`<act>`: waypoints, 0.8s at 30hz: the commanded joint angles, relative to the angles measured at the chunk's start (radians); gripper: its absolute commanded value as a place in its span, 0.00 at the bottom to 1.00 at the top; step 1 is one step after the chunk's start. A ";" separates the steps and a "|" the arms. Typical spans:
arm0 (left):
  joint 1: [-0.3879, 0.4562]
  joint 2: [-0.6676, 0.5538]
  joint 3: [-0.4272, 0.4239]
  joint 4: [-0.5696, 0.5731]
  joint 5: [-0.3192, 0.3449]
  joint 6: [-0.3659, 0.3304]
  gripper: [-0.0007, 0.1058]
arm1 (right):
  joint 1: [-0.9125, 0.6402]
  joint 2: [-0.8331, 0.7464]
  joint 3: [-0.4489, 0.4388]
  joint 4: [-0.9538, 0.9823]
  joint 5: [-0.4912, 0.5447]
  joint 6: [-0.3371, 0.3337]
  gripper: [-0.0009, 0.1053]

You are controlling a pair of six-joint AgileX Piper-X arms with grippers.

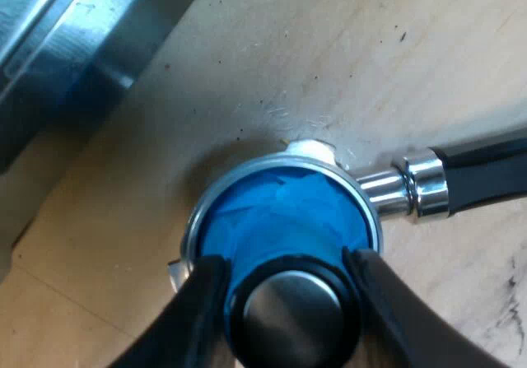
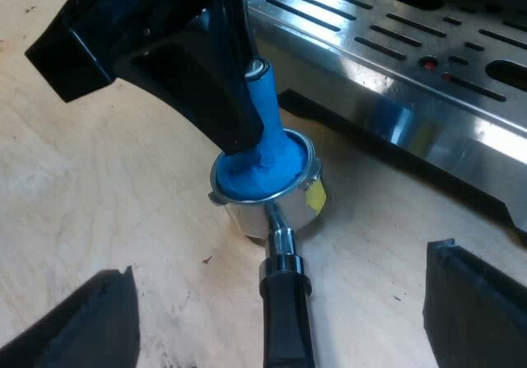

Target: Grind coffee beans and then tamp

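Presently in hand: the tamping step, judging by the items below. Grinding is presumably done, though that cannot be verified.

1. Tamper (image 1: 280, 216): blue body, metal cap in a black ring. It is seated in the basket of the holder and leans slightly, as seen from the right wrist.
2. Holder (image 1: 194, 224): metal, loose, standing on the bench (image 2: 99, 203) just beside the espresso machine (image 2: 395, 55). A yellow tag (image 2: 315, 195) sits on its wall, and its dark handle (image 1: 486, 170) lies out level over the wood. Contents: the tamper's blue base fills the basket rim to rim. Any grounds beneath are hidden, so the fill cannot be told.
3. Left tool (image 1: 286, 290): clamped on the tamper's upper part, one finger on each side.
4. Right tool (image 2: 280, 323): fingers spread wide, holding nothing, poised over the handle without touching it.

Next move calls for a straight downward press, with the tamper squared to the rim first. The holder is loose and may skid or tip, so steadying the handle with the right tool would likely help.
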 commanded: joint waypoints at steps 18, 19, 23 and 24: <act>-0.001 0.000 0.044 -0.058 -0.001 0.000 0.01 | 0.002 -0.009 -0.003 -0.007 0.007 -0.014 0.68; -0.001 0.000 0.060 -0.066 -0.001 0.000 0.01 | 0.002 -0.009 -0.003 -0.007 0.007 -0.014 0.68; -0.001 0.000 0.111 -0.084 -0.001 0.000 0.01 | 0.002 -0.009 -0.003 -0.007 0.007 -0.014 0.68; -0.001 0.000 0.119 -0.089 -0.001 0.000 0.01 | 0.002 -0.009 -0.003 -0.007 0.007 -0.014 0.68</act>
